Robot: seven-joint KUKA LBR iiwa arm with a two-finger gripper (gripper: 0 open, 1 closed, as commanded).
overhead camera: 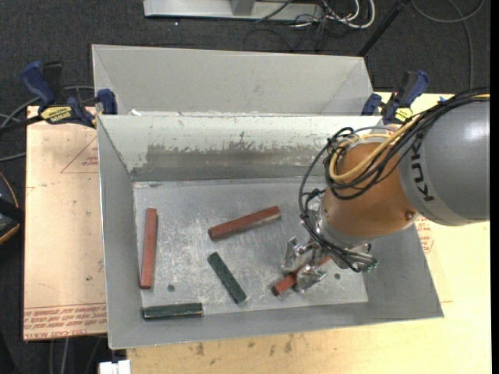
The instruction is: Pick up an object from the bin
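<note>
Though the claw [302, 273] sits over the middle of the short reddish-brown rectangular block [281, 287], I can't tell its opening; a grip might slip.

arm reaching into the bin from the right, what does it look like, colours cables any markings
The arm is a rounded silver-grey link with black lettering along its edge, partly cut off. At its wrist sits a bulbous orange cover, with black and yellowish cables looped over the top. Below it is a small metallic gripper.
</note>
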